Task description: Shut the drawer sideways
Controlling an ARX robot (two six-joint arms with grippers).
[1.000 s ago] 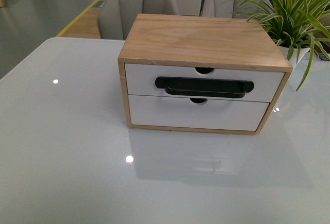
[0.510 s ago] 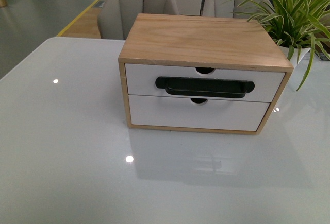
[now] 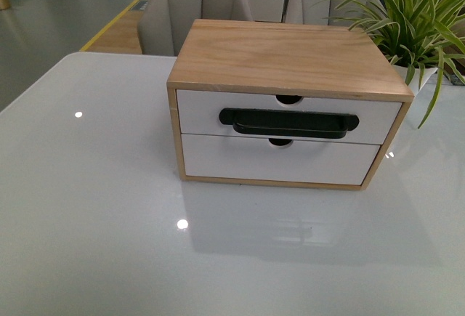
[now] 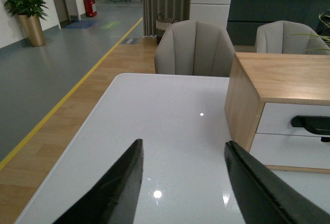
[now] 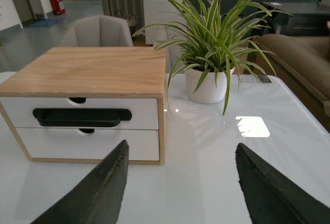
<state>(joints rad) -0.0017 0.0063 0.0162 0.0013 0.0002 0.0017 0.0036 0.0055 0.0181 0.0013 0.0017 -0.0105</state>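
A light-wood cabinet point(image 3: 287, 56) stands on the white table point(image 3: 94, 207). Its upper drawer point(image 3: 200, 111) has a white front, a long black bar handle point(image 3: 288, 123) and a half-round notch in its top edge. In the front view this front sits level with the cabinet frame. Neither arm shows there. In the left wrist view my left gripper point(image 4: 183, 142) is open over bare table, apart from the drawer point(image 4: 276, 118) and to the side of the cabinet. My right gripper point(image 5: 181, 143) is open too, in front of the cabinet's other corner, with the drawer point(image 5: 20, 112) beyond one finger.
Below it is a plain white drawer front point(image 3: 276, 161) with no handle. A potted plant point(image 5: 211, 33) in a white pot point(image 5: 209, 87) stands close beside the cabinet. Grey chairs point(image 3: 192, 7) stand behind the table. The table's edge point(image 4: 72, 147) runs near the left gripper.
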